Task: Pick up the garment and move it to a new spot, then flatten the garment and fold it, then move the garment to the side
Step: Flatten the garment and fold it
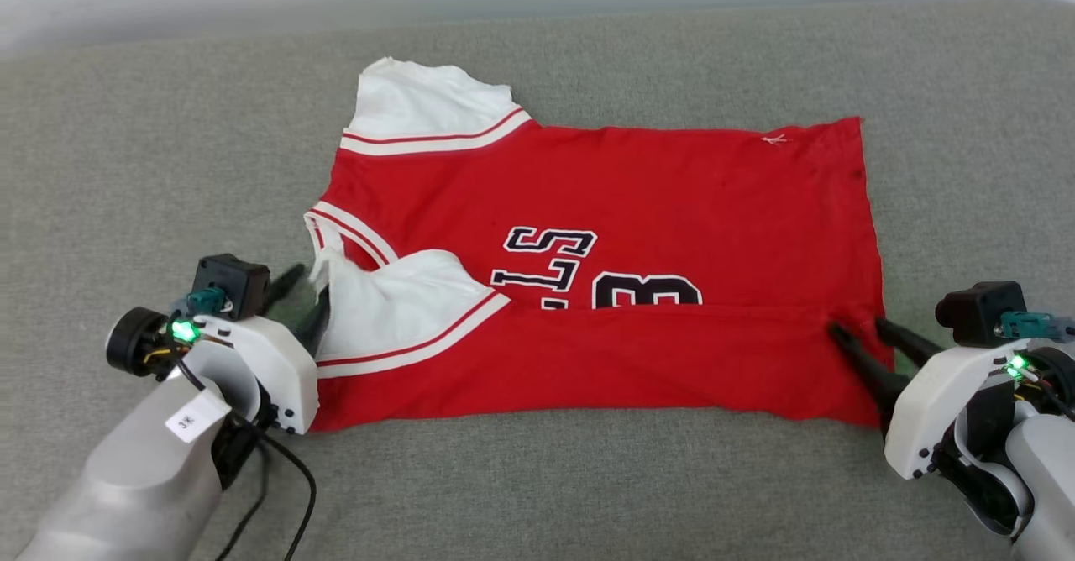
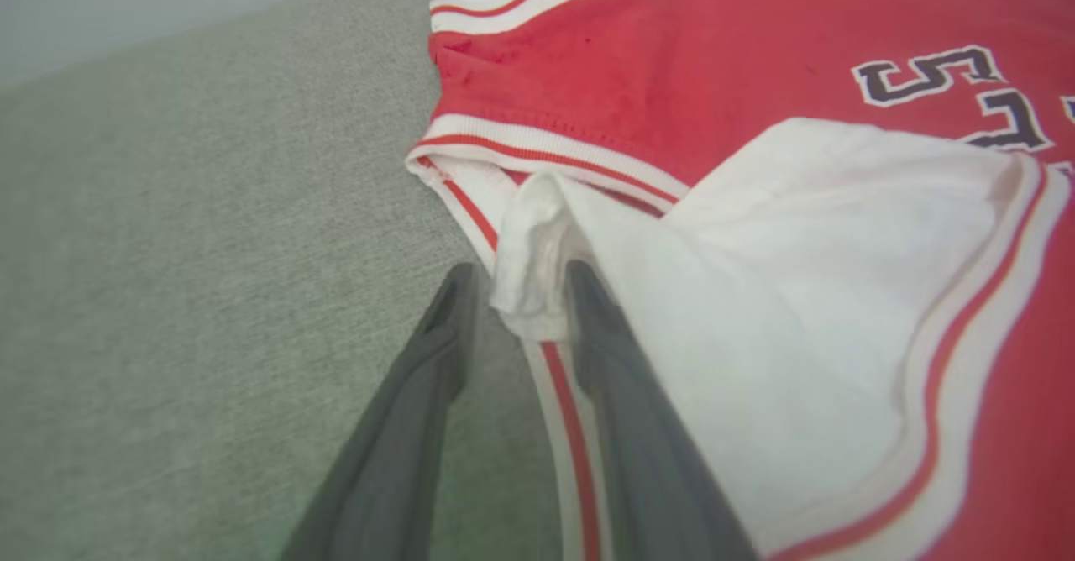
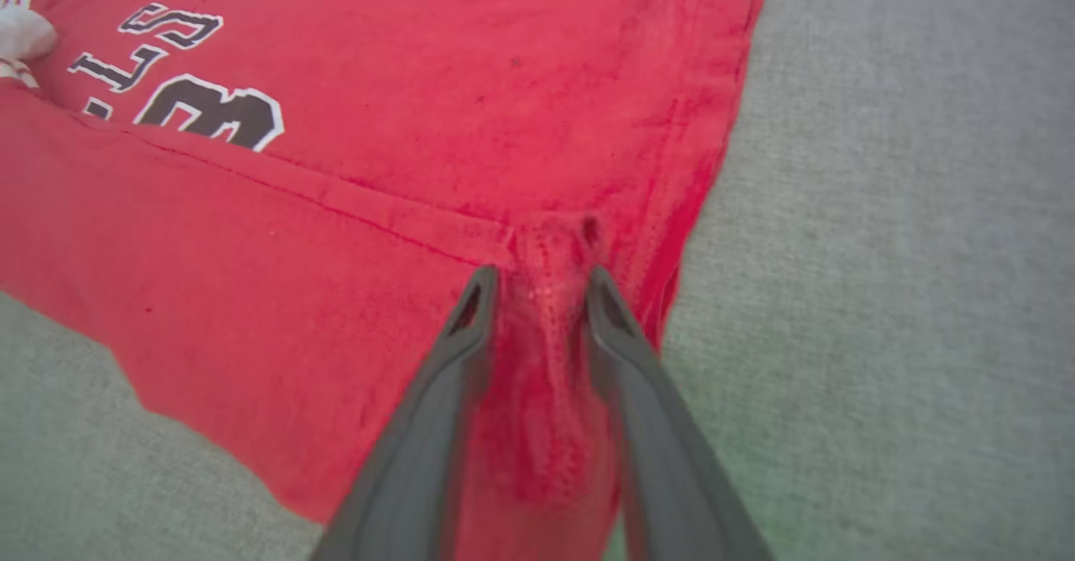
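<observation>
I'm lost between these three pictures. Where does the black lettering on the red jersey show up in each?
Head view: lettering at the centre, above the folded-over near edge of the jersey.
Left wrist view: lettering upper right, beyond the white sleeve.
Right wrist view: lettering upper left.
Shared landmark: the white sleeve folded beside the letters.
</observation>
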{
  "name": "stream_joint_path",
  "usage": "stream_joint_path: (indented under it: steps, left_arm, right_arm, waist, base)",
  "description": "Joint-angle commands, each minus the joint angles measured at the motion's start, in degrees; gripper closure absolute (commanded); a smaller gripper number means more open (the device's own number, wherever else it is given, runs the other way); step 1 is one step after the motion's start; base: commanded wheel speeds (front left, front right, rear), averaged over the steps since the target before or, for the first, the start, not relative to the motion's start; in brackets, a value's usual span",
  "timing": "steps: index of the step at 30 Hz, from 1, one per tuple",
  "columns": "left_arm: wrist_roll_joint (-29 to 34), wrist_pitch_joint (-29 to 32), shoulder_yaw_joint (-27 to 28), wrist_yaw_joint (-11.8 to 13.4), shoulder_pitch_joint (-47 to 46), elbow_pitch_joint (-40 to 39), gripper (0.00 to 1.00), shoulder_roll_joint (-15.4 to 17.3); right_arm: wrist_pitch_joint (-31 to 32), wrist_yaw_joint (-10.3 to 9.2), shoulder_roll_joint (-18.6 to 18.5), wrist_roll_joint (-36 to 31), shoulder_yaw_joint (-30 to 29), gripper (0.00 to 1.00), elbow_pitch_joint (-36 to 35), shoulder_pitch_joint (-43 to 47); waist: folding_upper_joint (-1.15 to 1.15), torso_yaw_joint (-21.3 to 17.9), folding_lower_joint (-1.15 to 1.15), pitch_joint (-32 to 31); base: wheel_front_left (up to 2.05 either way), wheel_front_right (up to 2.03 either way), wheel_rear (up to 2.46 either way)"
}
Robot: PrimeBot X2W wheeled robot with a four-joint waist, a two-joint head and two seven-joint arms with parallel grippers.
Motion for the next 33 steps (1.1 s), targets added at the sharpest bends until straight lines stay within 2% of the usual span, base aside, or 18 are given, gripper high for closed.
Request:
stream_joint_path:
  steps: [1,6,11,14,20,25,28,33]
  left_arm:
    - [0.1,-0.3,-0.4,0.0,-1.1,0.0,0.00,0.8]
    - [-0.3,-0.1,-1.3,0.0,-2.4,-2.0,0.00,3.0]
    - [-2.4,6.0,-2.7,0.0,-4.3,-4.7,0.00,5.1]
    - [-4.5,12.3,-4.3,0.0,-5.7,-7.9,0.00,6.7]
    - [-11.9,29.6,-7.9,0.0,-8.6,-14.8,0.00,9.1]
    - [-18.8,42.0,-9.8,0.0,-9.7,-17.6,0.00,9.9]
    - [-22.0,47.8,-10.9,0.0,-9.5,-17.9,0.00,10.3]
    - [-25.2,53.1,-12.2,0.0,-7.9,-17.0,0.00,10.6]
  right_arm:
    - [-0.8,-0.07,-0.2,0.4,0.1,0.00,-0.7,0.1]
    - [-2.2,-0.07,-1.3,0.6,0.0,0.00,-3.1,2.1]
    - [-1.5,-0.07,-2.3,0.6,-1.1,0.00,-5.0,3.7]
    - [-0.5,-0.07,-2.7,0.8,-2.0,0.00,-5.9,4.2]
    - [1.1,-0.07,-2.5,0.7,-3.4,0.00,-7.2,4.9]
    - [2.3,-0.07,-1.8,0.5,-3.7,0.00,-8.2,5.4]
    - [2.9,-0.06,-1.5,0.5,-3.6,0.00,-8.7,5.3]
    - [3.5,-0.06,-1.2,0.5,-3.7,0.00,-9.1,5.0]
  waist:
    - [0.00,0.6,-0.01,-1.4]
    - [0.00,1.7,-0.01,-4.5]
    - [0.00,2.8,-0.01,-7.4]
    - [0.00,3.5,-0.01,-8.3]
    - [0.00,4.4,-0.01,-9.0]
    - [0.00,4.2,-0.01,-8.9]
    - [0.00,3.6,-0.01,-8.7]
    - [0.00,2.4,-0.01,-7.9]
  base:
    - [0.00,0.00,0.00]
    - [0.00,0.00,0.00]
    - [0.00,0.00,0.00]
    - [0.00,0.00,0.00]
    - [0.00,0.00,0.00]
    - [0.00,0.00,0.00]
    - [0.00,0.00,0.00]
    - [0.00,0.00,0.00]
